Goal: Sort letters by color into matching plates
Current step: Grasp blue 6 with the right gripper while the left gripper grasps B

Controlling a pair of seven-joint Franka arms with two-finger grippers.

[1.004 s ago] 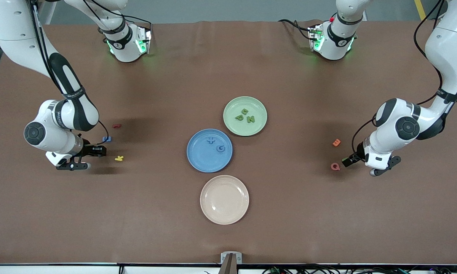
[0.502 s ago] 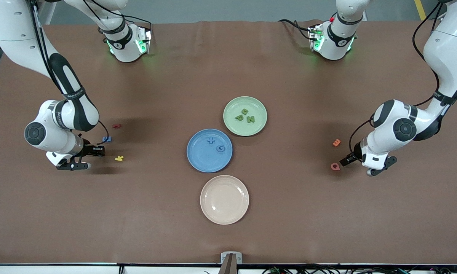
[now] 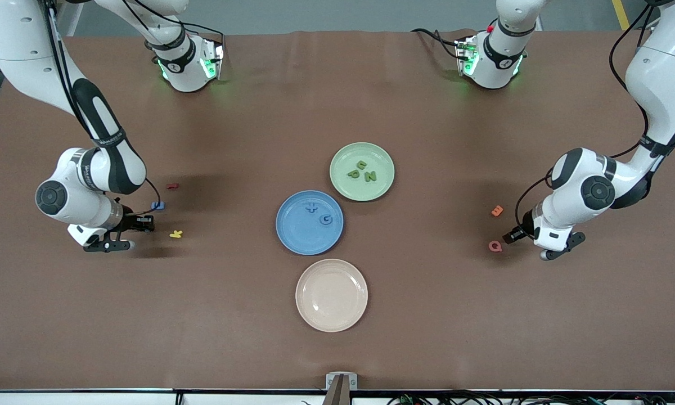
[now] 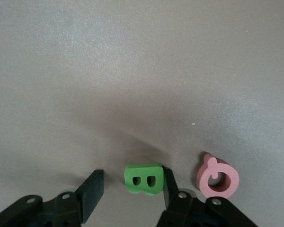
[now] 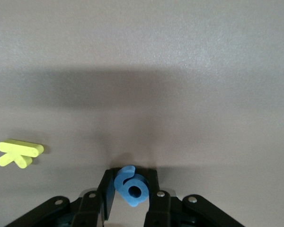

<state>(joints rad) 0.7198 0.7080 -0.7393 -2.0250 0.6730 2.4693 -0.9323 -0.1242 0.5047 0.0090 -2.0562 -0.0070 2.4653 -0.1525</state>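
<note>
right gripper point(image 5: 130, 201): low at the table near the right arm's end, jaws clenched on the blue 9 point(image 5: 131, 187), gripped by its side edges so it can be lifted clear.
left gripper point(image 4: 132, 196): low at the table near the left arm's end, fingers straddling the green B point(image 4: 143, 178); one finger point(image 4: 169, 185) touches the letter, the other stands apart, so not yet a grasp.
green B position: flat on the table between the left fingers, just beside the pink Q point(image 4: 217, 176); hidden under the wrist in the front view.
blue plate point(image 3: 292, 236): mid-table, holds a blue + point(image 3: 311, 208) and a blue G point(image 3: 327, 219), so its colour is partly sorted.
green plate point(image 3: 385, 163): touching or nearly touching the blue plate, farther from the front camera, three green letters point(image 3: 361, 171) in it.
beige plate point(image 3: 331, 295): nearest the front camera, no letters on it.
other blue letter point(image 3: 157, 206): on the table near the right gripper, probably the E, too small to read.
distractors: yellow letter point(image 5: 19, 152), red letter point(image 3: 172, 185), orange letter point(image 3: 496, 211) lie out on the table, likely left there because no plate matches them.
next: judged, lift the 9 toward the blue plate, finish closing on the B for the green plate.
</note>
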